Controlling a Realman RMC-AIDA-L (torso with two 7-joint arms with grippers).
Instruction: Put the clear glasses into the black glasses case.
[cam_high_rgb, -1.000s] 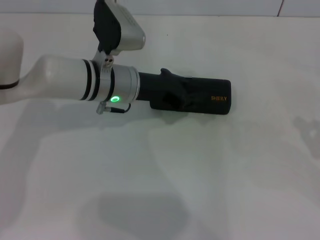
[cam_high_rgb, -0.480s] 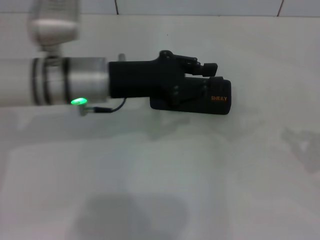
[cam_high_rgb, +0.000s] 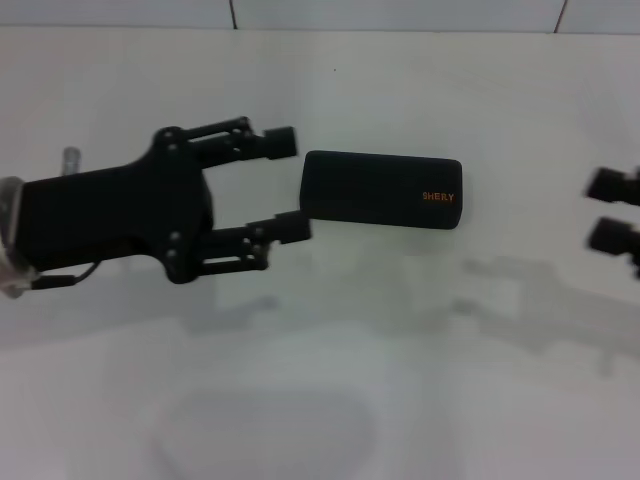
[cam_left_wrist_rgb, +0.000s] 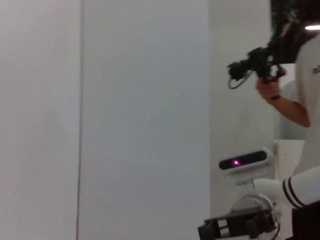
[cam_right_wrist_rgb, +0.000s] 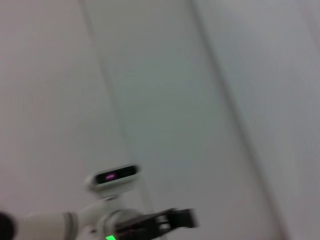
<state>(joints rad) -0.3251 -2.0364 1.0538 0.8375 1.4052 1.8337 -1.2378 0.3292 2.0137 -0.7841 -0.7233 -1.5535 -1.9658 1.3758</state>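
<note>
Case (cam_high_rgb: 381, 189) lies closed on the white bench (cam_high_rgb: 400, 350), orange letters on its lid; what is inside cannot be seen. Only the head view shows it. Both wrist views show walls and the other arm, the left one also a person holding a camera. Left gripper (cam_high_rgb: 286, 186) is stretched level high above the bench, fingers wide apart, holding nothing. Right gripper (cam_high_rgb: 611, 211) shows at the edge, well apart from the case, fingers parted, empty.
</note>
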